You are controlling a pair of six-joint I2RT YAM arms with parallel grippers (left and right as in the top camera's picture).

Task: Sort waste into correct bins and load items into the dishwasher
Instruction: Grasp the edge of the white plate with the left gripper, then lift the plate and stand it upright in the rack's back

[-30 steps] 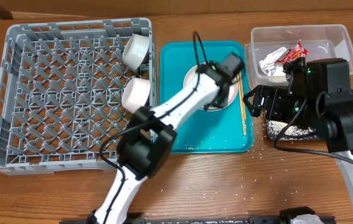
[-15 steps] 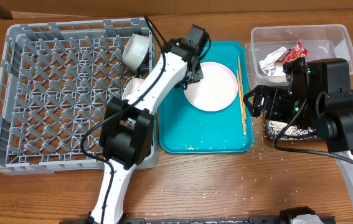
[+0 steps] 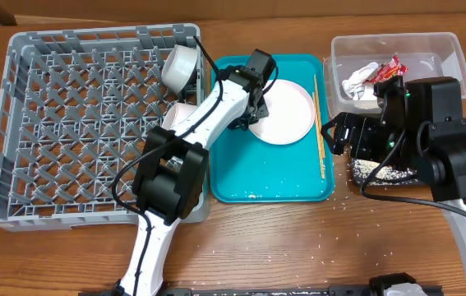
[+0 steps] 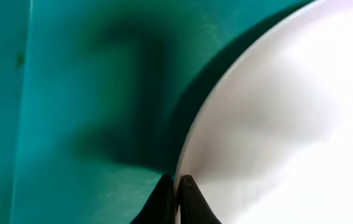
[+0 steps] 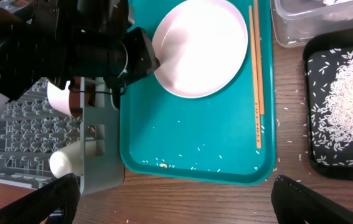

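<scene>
reaching over the teal tray [image 3: 249, 177], left tool [image 4: 177, 190] pinches plate [image 3: 292, 111] rim.

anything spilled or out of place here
Loose rice grains are scattered on the wooden table to the right of the teal tray, with a few on the tray floor too. The plate looks flat on the tray, pinched at one edge by the left end effector.

Smooth glossy white plate [image 3: 288, 115] (ceramic or plastic, unclear); teal tray [image 3: 274, 174] under plate smooth plastic; worktop [image 3: 298, 242] grained wood.
</scene>
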